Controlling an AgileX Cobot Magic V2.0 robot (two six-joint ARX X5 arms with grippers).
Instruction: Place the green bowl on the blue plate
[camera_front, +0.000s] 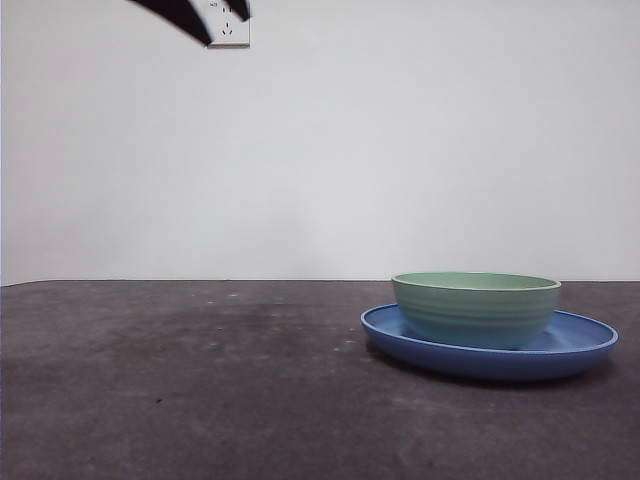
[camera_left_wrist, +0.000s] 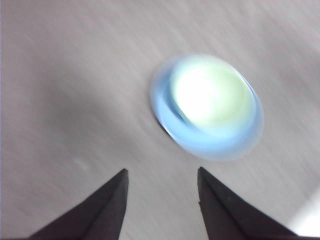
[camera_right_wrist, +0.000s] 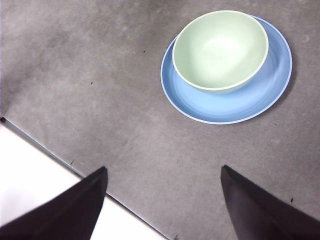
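Sitting upright on the glossy blue round plate (camera_front: 585, 352), toward its 10 o'clock side in the right wrist view, the pale mint-green ridged bowl (camera_front: 476, 308) looks placed. Both pincers, left (camera_left_wrist: 161, 176) and right (camera_right_wrist: 164, 175), gape empty, well clear; best retreat without grazing it.

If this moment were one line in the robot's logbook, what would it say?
green bowl: upright on blue plate | left gripper: open, empty | right gripper: open, empty

My right gripper (camera_right_wrist: 162, 200) hangs above the grey table (camera_right_wrist: 100, 90), jaws spread wide and empty. Well ahead of it, the green bowl (camera_right_wrist: 220, 50) sits upright on the blue plate (camera_right_wrist: 235, 102), off-centre; the table edge (camera_right_wrist: 55, 155) passes beneath one jaw
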